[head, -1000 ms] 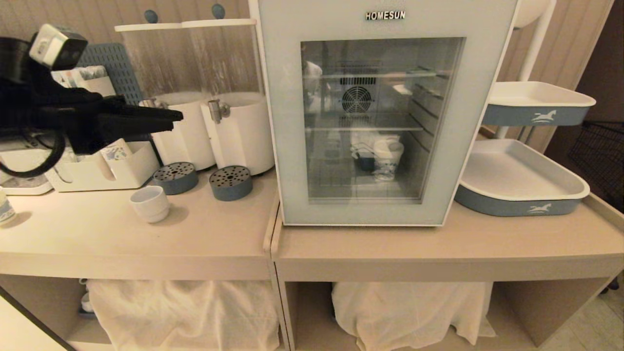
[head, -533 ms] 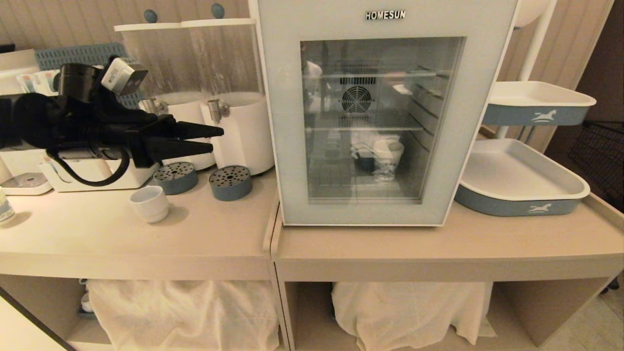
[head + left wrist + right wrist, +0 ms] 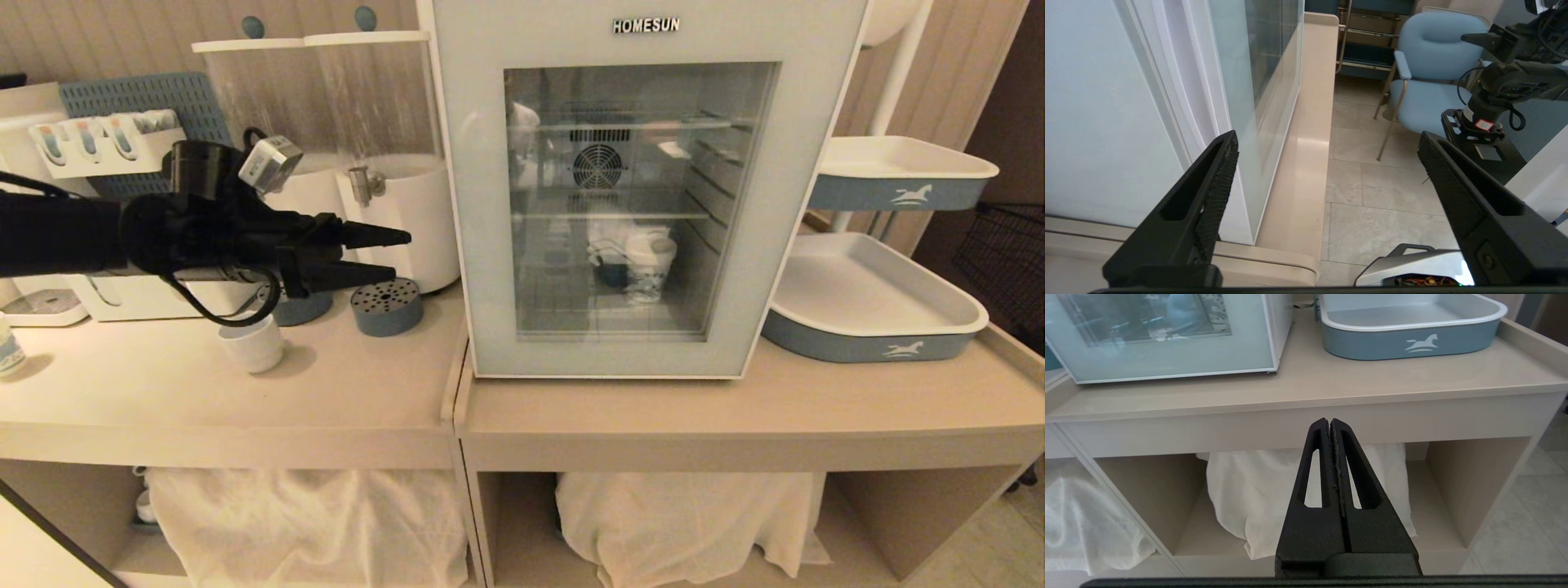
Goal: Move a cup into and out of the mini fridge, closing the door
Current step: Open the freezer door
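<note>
- Head view shows the left gripper (image 3: 396, 257) reaching level toward the left edge of the mini fridge (image 3: 645, 188), fingers spread and holding nothing.
- Cup (image 3: 251, 343) stands on the counter (image 3: 343, 392) below the left arm, partly hidden by its cable, well apart from the fridge.
- Door (image 3: 620, 343) lies flat against the fridge body; behind its glass a patterned paper cup (image 3: 649, 269) stands on the lower shelf, with something dark beside it that I cannot identify.
- Left wrist view alone shows the door edge (image 3: 1237, 122) just beside one finger (image 3: 1208, 183), plus a blue chair (image 3: 1429, 81) on the tiled floor.
- Right wrist view alone shows the right gripper (image 3: 1330, 424), fingers pressed together, low before the counter front; above it an empty blue tray (image 3: 1404, 339), and white cloth (image 3: 1257, 498) in the open shelf under the counter.
</note>
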Available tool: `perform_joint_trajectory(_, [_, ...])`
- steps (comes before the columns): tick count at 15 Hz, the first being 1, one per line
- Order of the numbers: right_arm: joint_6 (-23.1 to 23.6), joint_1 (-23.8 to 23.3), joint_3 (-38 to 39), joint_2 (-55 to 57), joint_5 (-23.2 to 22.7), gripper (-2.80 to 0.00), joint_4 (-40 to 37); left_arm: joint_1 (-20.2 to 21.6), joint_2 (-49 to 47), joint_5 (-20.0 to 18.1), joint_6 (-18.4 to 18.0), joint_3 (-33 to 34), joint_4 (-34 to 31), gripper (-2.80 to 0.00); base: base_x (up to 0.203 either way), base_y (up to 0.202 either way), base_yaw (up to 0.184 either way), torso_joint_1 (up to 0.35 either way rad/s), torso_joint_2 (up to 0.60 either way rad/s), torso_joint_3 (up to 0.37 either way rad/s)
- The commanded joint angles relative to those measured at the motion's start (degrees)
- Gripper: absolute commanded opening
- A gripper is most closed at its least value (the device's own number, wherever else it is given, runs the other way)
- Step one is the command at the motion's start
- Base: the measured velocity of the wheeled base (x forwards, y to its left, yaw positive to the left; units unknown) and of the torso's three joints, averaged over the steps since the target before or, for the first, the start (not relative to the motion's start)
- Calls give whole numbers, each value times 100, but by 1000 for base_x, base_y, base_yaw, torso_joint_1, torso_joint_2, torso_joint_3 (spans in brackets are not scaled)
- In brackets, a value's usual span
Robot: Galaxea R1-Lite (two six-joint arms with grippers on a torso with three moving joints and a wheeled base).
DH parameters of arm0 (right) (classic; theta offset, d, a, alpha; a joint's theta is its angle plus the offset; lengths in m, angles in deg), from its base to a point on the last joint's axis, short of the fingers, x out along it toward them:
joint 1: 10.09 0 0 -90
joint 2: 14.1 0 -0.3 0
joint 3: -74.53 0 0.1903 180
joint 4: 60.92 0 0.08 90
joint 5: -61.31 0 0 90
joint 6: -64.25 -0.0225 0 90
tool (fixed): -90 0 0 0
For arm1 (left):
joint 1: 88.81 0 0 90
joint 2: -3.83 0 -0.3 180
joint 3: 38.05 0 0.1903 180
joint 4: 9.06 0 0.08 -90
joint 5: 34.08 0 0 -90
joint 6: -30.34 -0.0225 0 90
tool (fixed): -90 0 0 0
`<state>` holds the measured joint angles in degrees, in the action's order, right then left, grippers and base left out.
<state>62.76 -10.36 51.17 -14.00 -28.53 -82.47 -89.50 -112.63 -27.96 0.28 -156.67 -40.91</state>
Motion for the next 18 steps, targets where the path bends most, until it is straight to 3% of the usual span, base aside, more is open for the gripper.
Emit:
perform_joint_trajectory(1, [-1,0,88,-1,2,-280,3,-75,-189,-50,-17,-19,25,0,0,0,0,0,0,0])
perform_joint_trajectory(11, [-9,0,88,-1,2,-280,3,-558,-707,16,-52,-316,512,0,0,0,0,0,0,0])
perform_joint_trajectory(15, [-9,0,88,-1,2,-280,-6,-564,-756,495,-70,-283,803,0,0,0,0,0,0,0])
perform_joint_trajectory(18, [-9,0,91,-1,2,-280,-6,-564,-755,565,-79,-309,813,0,0,0,0,0,0,0])
